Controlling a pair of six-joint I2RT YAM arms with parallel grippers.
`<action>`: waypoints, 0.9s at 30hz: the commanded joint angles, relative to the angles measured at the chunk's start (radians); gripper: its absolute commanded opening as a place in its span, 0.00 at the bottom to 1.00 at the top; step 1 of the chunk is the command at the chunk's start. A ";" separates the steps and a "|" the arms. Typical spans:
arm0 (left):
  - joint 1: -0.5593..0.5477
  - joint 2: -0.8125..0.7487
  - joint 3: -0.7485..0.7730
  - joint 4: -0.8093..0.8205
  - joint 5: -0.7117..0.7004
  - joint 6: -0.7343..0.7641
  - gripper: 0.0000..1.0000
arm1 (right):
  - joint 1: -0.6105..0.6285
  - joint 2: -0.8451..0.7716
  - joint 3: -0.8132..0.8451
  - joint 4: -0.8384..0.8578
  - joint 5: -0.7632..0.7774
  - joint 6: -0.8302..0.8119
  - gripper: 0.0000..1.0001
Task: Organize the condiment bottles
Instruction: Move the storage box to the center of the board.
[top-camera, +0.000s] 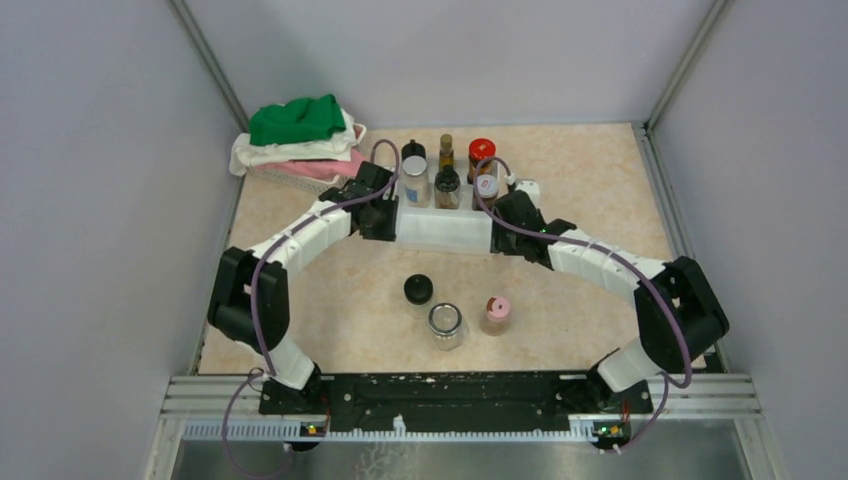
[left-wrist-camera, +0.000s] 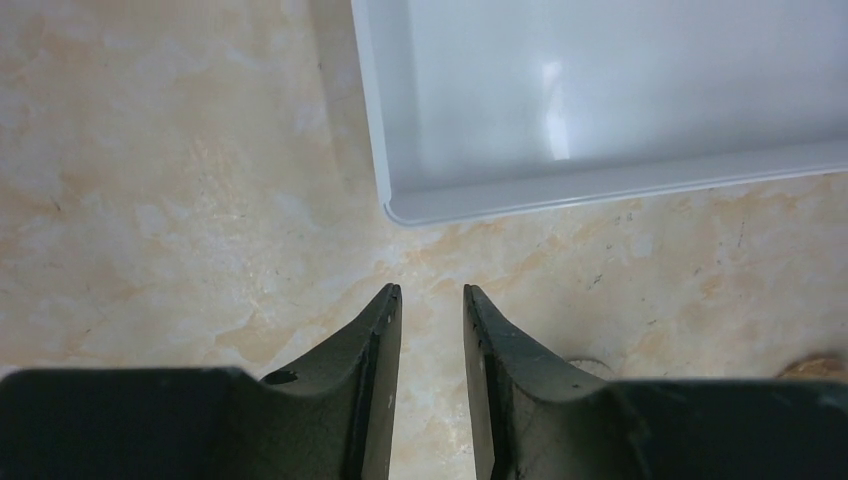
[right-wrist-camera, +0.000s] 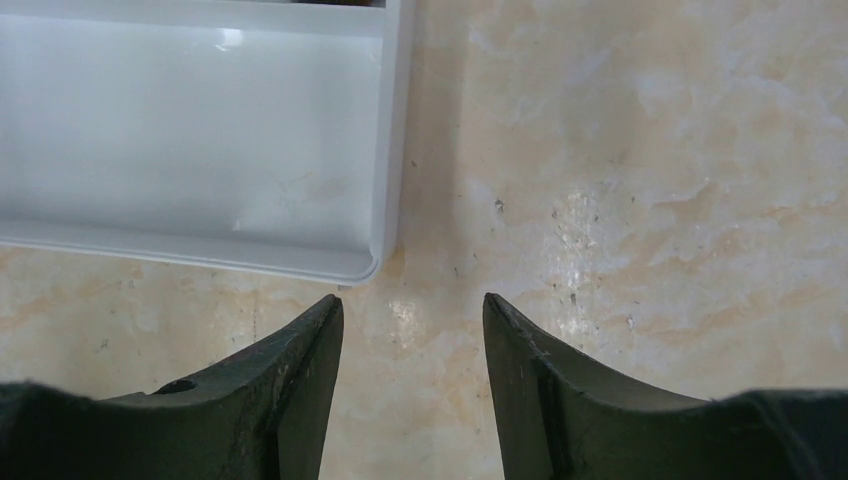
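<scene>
A white stepped tray (top-camera: 445, 230) stands mid-table and carries several condiment bottles: a black-capped one (top-camera: 413, 150), a silver-capped jar (top-camera: 414, 182), a slim amber bottle (top-camera: 446, 150), a dark-capped jar (top-camera: 447, 186), a red-capped jar (top-camera: 481, 152) and a white-red-capped one (top-camera: 486, 186). Three more stand on the table nearer me: black-capped (top-camera: 418, 292), silver-lidded (top-camera: 446, 325), pink-capped (top-camera: 496, 313). My left gripper (top-camera: 383, 215) (left-wrist-camera: 432, 290) hangs at the tray's left end (left-wrist-camera: 480, 200), part open with nothing in it. My right gripper (top-camera: 507, 215) (right-wrist-camera: 412, 298) is at the tray's right end (right-wrist-camera: 385, 150), open and empty.
A pile of folded cloths (top-camera: 300, 140), green on white and pink, lies at the back left beside the left arm. Grey walls close in the beige table on three sides. A metal rail (top-camera: 460, 395) runs along the near edge.
</scene>
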 joint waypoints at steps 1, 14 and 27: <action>0.002 0.030 0.076 0.048 0.018 0.007 0.36 | 0.004 0.054 0.026 0.100 -0.010 0.027 0.53; 0.001 0.127 0.151 0.069 -0.007 0.019 0.33 | -0.013 0.192 0.082 0.221 -0.025 -0.006 0.53; 0.000 0.194 0.162 0.038 -0.139 -0.007 0.34 | -0.033 0.280 0.120 0.247 -0.051 -0.031 0.50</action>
